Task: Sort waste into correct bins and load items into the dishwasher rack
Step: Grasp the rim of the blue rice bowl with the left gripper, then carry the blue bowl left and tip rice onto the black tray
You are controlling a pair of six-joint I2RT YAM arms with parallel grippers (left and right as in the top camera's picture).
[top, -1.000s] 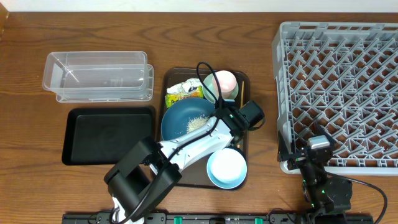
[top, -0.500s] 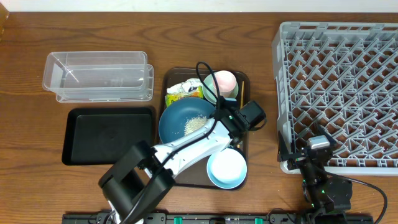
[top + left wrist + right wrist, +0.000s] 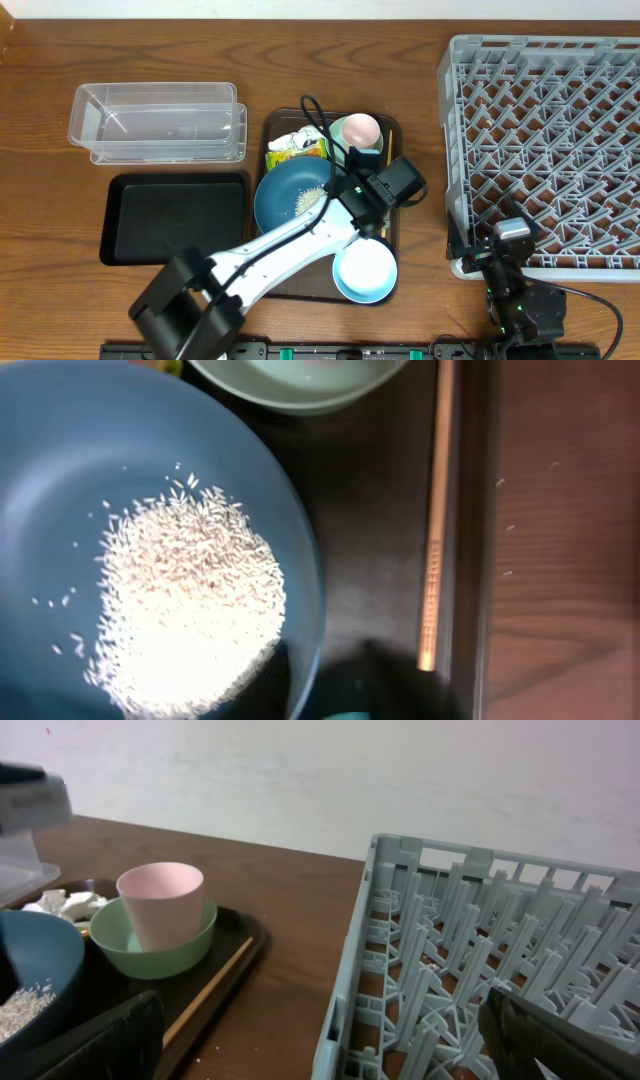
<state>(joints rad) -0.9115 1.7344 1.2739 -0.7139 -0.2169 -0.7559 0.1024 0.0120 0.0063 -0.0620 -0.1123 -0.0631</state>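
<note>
The large blue plate (image 3: 285, 195) lies in the dark brown serving tray (image 3: 271, 133) with a heap of rice (image 3: 312, 198) on it. My left gripper (image 3: 347, 203) is slightly open at the plate's right rim. The left wrist view shows the plate (image 3: 60, 480) and the rice (image 3: 185, 600) close up, with the rim running into the dark jaws (image 3: 335, 685). The crumpled wrapper (image 3: 295, 145) lies behind the plate. The pink cup (image 3: 361, 129) stands in the mint bowl (image 3: 190, 945). The light blue bowl (image 3: 365, 270) sits at the tray's front. My right gripper (image 3: 510, 240) is open and empty at the rack's front left corner.
The black tray (image 3: 175, 215) lies left of the serving tray, with the clear tub (image 3: 155, 122) behind it. The grey rack (image 3: 545, 150) fills the right side. A wooden chopstick (image 3: 432, 560) lies along the serving tray's right edge.
My left arm has risen a little. The right arm has not moved.
</note>
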